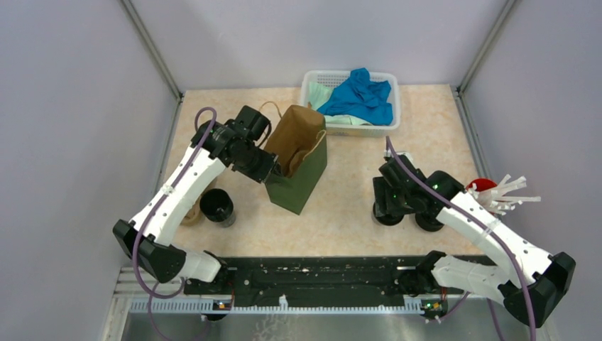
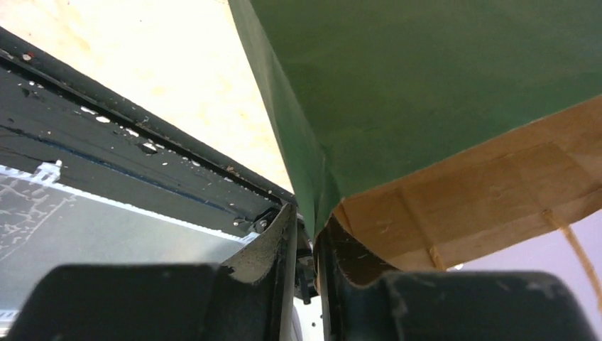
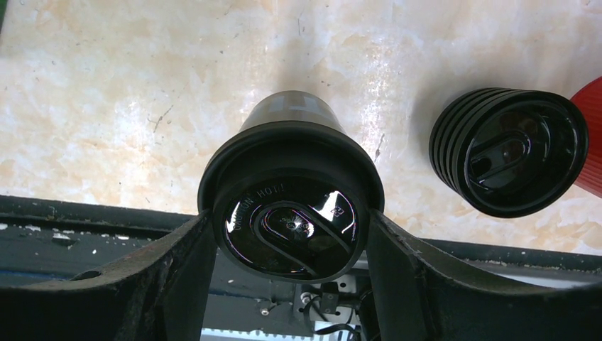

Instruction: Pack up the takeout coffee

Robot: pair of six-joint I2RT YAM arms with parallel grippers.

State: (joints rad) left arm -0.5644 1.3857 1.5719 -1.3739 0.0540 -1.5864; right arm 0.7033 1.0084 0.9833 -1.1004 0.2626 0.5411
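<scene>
One takeout coffee (image 3: pixel 291 213), a black cup with a black lid, is held up off the table between my right fingers. My right gripper (image 3: pixel 289 222) is shut on its lid rim; the top view shows the gripper (image 1: pixel 389 202) right of the middle. A stack of black lids (image 3: pixel 511 153) stands just to its right (image 1: pixel 429 220). A second black cup (image 1: pixel 217 207) stands at the left. My left gripper (image 1: pixel 268 169) is shut on the rim of an upright green paper bag (image 1: pixel 298 167); the left wrist view shows its jaws (image 2: pixel 307 213) pinching the bag's edge (image 2: pixel 426 92).
A tan cardboard tray (image 1: pixel 190 213) lies partly under my left arm. A red cup with white sticks (image 1: pixel 490 188) stands at the right. A white basket with blue cloth (image 1: pixel 351 99) stands at the back. A black rail (image 1: pixel 319 273) runs along the near edge.
</scene>
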